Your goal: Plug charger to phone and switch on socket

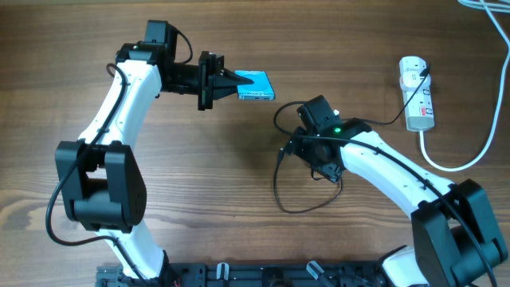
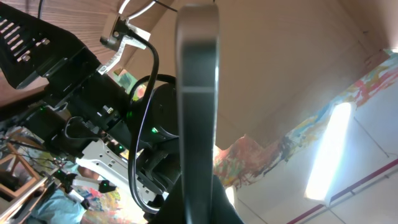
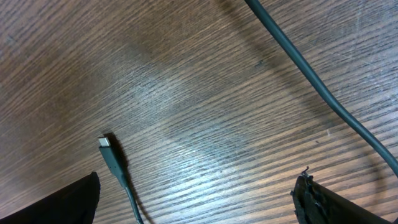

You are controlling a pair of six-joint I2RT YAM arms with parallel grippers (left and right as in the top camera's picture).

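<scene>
My left gripper (image 1: 229, 84) is shut on the phone (image 1: 256, 86) and holds it above the table at the upper middle, teal screen up. In the left wrist view the phone (image 2: 198, 93) shows edge-on between the fingers. My right gripper (image 1: 309, 151) is open and low over the table. In the right wrist view the charger's connector tip (image 3: 106, 145) lies on the wood near the left finger of the open jaws (image 3: 199, 193), untouched. The charger cable (image 1: 280, 187) loops under the right arm, and its plug (image 1: 426, 73) sits in the white socket (image 1: 417, 100) at the right.
The socket's thick white cord (image 1: 478, 155) curves along the right edge of the table. A stretch of black cable (image 3: 323, 93) crosses the upper right of the right wrist view. Bare wood lies between the phone and the socket.
</scene>
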